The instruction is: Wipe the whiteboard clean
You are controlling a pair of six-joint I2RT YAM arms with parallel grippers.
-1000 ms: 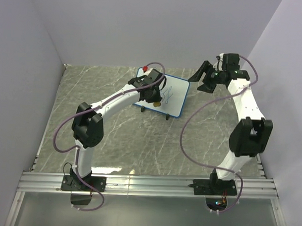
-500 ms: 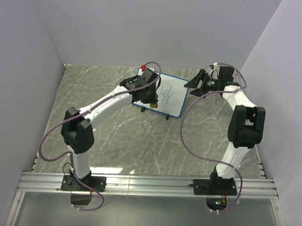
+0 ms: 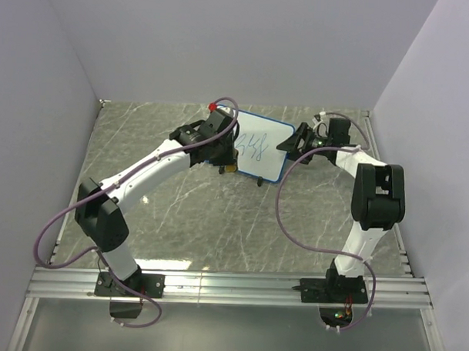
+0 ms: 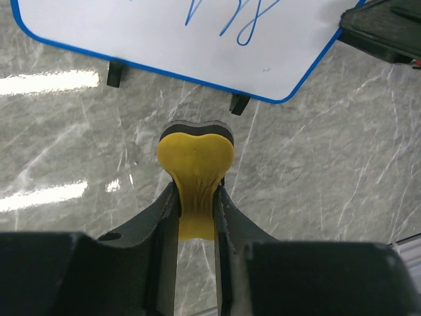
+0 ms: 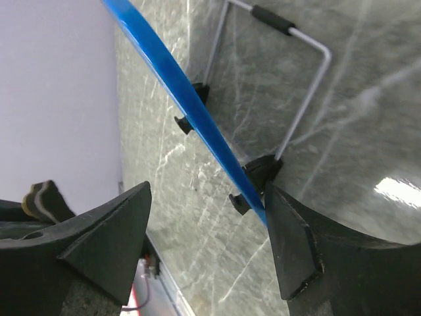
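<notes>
scene: two arms close on the whiteboard (image 3: 260, 149), which is propped at a slant toward the far side of the marble table (image 3: 179, 220).
left claw: the left gripper (image 4: 196, 197) is clamped on the yellow eraser (image 4: 195, 164) by its narrow waist. the broad, lobed end and its dark pad point out at the whiteboard, apparently so the pad can be pressed to the writing face.
eraser's place: just in front of the whiteboard's lower edge, between its two black feet (image 4: 115, 72), and apart from the surface.
right claw: the right gripper (image 5: 205, 220) is spread wide at the whiteboard's right edge, a finger to either side of the blue frame. whether either finger touches the frame cannot be told.
why there: most likely to brace the light board so it neither slides nor tips under the wiping strokes.
board's look: a white face in a thin blue frame with rounded corners, held up from behind by a bent wire stand (image 5: 309, 85).
writing: a few loops of blue scribble (image 4: 230, 16) sit near the middle of the whiteboard, sharp and unsmeared.
progress: by the look of it, the wiping has not begun. the eraser must first meet the face above the lower edge.
</notes>
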